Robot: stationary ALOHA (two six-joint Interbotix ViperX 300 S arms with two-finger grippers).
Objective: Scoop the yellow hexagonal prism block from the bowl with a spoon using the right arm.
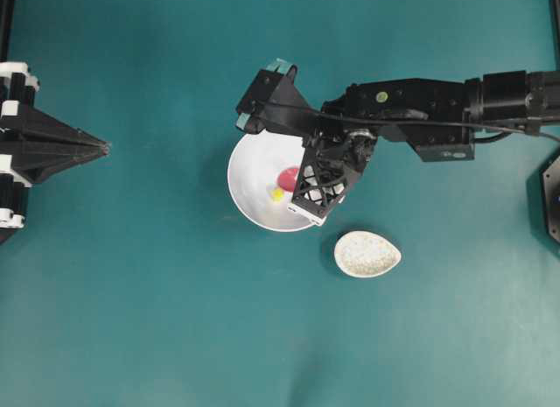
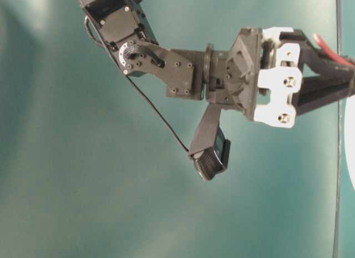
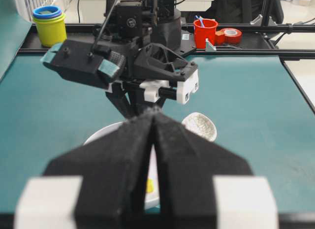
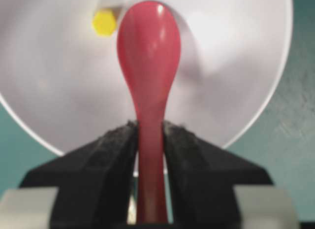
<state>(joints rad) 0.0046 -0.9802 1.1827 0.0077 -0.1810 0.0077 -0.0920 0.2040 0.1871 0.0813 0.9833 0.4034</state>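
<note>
At the far left of the overhead view the left gripper [image 1: 103,148] sits parked well apart from the work, its pointed fingers pressed together on nothing, and it plays no part here. Moving right, the bowl [image 1: 248,166] lies near the middle of the teal table [image 1: 131,293], and inside it the yellow hexagonal prism block [image 1: 276,194] rests on the white floor just beside the scoop of the spoon [image 1: 288,177]. The right gripper [image 4: 150,135] pinches the spoon's handle firmly between both fingers, with the scoop reaching out over the bowl; in the right wrist view the block [image 4: 104,22] sits just off the scoop's upper-left edge, seemingly apart from it, though whether the two touch is hard to tell. To scoop well, the right arm [image 1: 420,105] probably needs to shift the scoop's tip sideways toward the block, tilt the lip low against the bowl's floor, and slide under it slowly, using the curved wall as a backstop so the tiny block does not skid away. Further right, the speckled spoon rest [image 1: 367,254] lies outside the bowl, near its rim.
</note>
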